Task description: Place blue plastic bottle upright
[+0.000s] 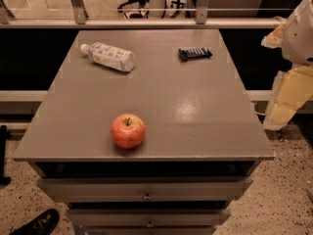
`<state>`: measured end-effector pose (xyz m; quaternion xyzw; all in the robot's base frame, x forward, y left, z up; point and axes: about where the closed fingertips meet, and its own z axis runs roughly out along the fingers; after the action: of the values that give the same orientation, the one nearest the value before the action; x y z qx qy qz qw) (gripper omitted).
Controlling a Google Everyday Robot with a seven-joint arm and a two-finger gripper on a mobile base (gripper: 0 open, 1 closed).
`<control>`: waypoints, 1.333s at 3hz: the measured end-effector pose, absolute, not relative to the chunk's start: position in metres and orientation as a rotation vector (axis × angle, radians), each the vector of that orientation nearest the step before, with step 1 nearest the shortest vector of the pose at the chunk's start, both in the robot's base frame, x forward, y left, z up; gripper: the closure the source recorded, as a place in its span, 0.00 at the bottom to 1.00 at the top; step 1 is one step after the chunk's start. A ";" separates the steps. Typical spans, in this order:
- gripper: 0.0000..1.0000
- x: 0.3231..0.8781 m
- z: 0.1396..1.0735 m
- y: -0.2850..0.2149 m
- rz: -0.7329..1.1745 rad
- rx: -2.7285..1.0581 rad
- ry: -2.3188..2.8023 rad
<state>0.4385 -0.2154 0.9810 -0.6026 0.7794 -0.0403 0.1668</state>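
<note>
The blue plastic bottle (109, 56) lies on its side at the far left of the grey table top (195, 82). Its white cap points left and towards the back edge. It is clear plastic with a pale bluish-white label. My gripper (283, 106) hangs at the right edge of the view, beyond the table's right side and level with its middle. It is far from the bottle and holds nothing that I can see.
A red apple (127, 130) stands near the front edge, left of centre. A small flat dark-blue ridged object (195, 53) lies at the far right. Drawers (146, 190) sit below the top. A railing (146, 22) runs behind. A black shoe (36, 223) is on the floor at front left.
</note>
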 end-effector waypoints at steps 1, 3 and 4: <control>0.00 0.438 0.981 -0.215 -0.115 -1.715 2.218; 0.00 0.474 0.966 -0.125 -0.011 -1.768 2.141; 0.00 0.508 0.965 -0.033 0.050 -1.780 2.077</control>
<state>0.5078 -0.0326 0.9646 -0.6374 0.7435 0.0178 0.2014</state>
